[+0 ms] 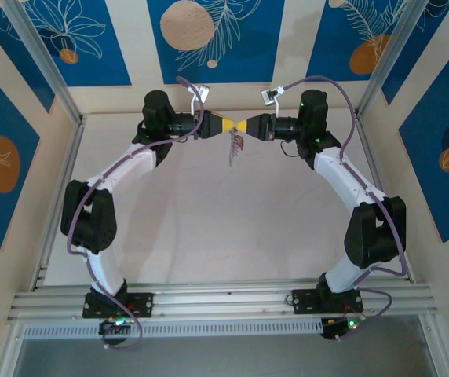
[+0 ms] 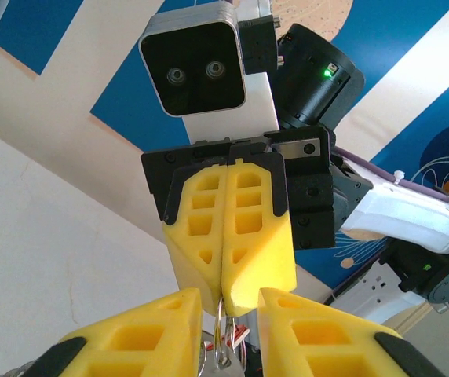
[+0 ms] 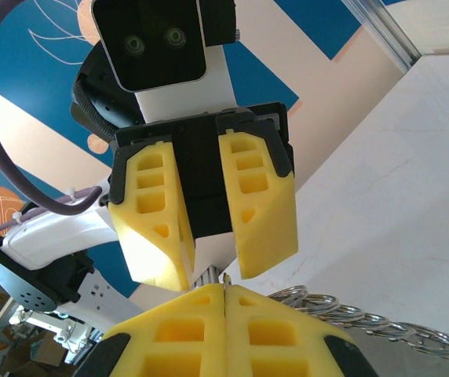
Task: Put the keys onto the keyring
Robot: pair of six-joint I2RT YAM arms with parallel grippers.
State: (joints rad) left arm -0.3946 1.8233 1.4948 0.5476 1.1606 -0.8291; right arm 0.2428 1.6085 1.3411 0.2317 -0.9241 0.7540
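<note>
Both grippers meet tip to tip high above the back of the table. My right gripper (image 1: 242, 126) (image 3: 224, 289) is shut on the keyring (image 2: 219, 326), a thin silver loop that hangs from its closed yellow tips (image 2: 223, 292). A sliver of metal (image 3: 225, 277) pokes out of its seam. My left gripper (image 1: 223, 125) (image 2: 230, 310) is open, its fingers on either side of the loop and not touching it. The keys' red tag (image 2: 237, 334) shows just behind the loop. In the top view, the bunch (image 1: 235, 147) dangles below the tips.
A row of several small silver rings (image 3: 342, 310) trails off to the right of my right fingers. The white table (image 1: 224, 228) lies far below. Patterned blue and cream walls (image 1: 91, 39) and aluminium frame posts (image 1: 44, 63) close in the back and sides.
</note>
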